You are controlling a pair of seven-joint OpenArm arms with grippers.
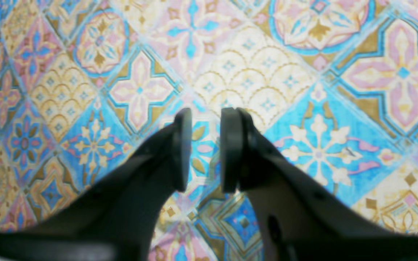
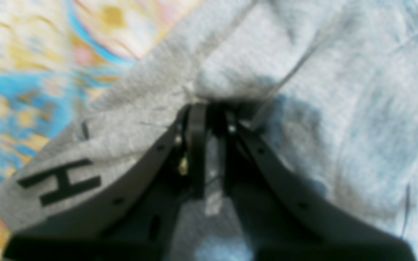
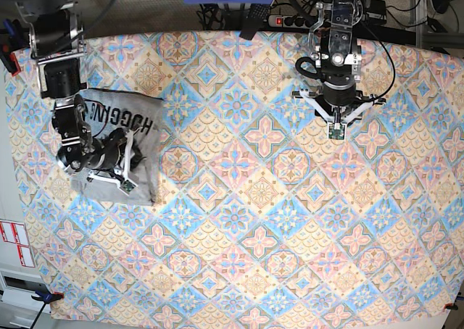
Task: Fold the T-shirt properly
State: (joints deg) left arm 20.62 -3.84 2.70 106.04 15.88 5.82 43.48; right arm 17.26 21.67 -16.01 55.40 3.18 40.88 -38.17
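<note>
Closest to my right wrist camera, the right gripper has its two black fingers drawn in on a bunched pinch of the grey T-shirt — a strip of fabric shows between the pads, and the cloth puckers into creases right at the tips. To the left of the fingers I can read a black capital "H" printed on the cloth, and beyond the shirt's edge the patterned tablecloth shows in blue, yellow and pink.

From the base view, the T-shirt lies as a rumpled, partly folded heap near the left edge of the table, with its black lettering facing up along the top fold. My right gripper sits over the middle of the heap, the arm reaching down from its mount at the upper left corner and bent low over the cloth.

On the left wrist camera, the left gripper has its jaws parted by a narrow gap with nothing between them — only the tablecloth's tiles show below. In the base view the left gripper hangs over bare cloth at the upper right, pointing down, well apart from the shirt.
</note>
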